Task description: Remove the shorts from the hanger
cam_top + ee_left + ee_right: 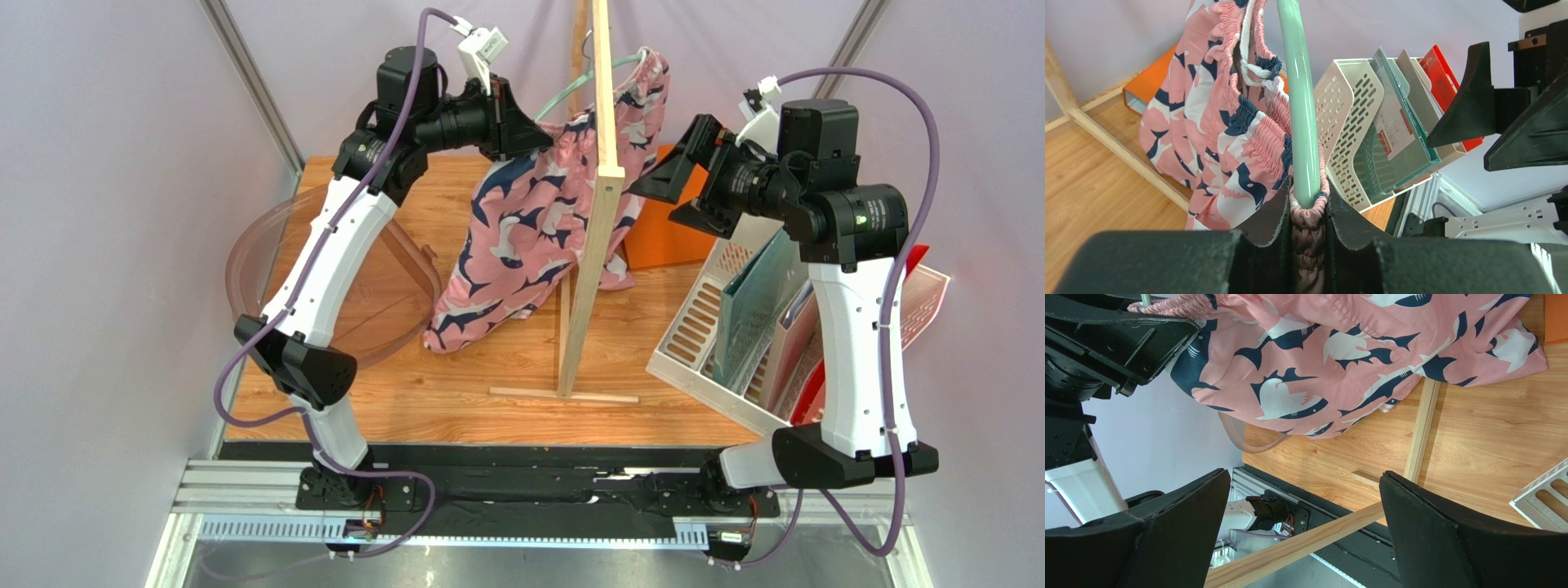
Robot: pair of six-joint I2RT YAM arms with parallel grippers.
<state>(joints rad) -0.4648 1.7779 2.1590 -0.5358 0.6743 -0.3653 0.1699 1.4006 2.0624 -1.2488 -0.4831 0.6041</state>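
The pink shark-print shorts [540, 221] hang on the mint-green hanger [570, 86] from the top of the wooden stand. My left gripper [537, 129] is shut on the gathered waistband [1309, 215] at the left end of the hanger. In the left wrist view the hanger arm [1296, 92] runs straight up from the pinched elastic, its tip resting in the mouth of the jaws. My right gripper [672, 174] is open and empty, to the right of the stand, apart from the shorts. In its own view the shorts [1352, 349] hang above its spread fingers [1450, 533].
The tall wooden stand [597, 196] rises between the two grippers, its base strip on the wooden table [491, 361]. An orange board [672, 227] lies behind it. A white basket [718, 331] with folders stands at the right. A clear pink tub [356, 288] sits at the left.
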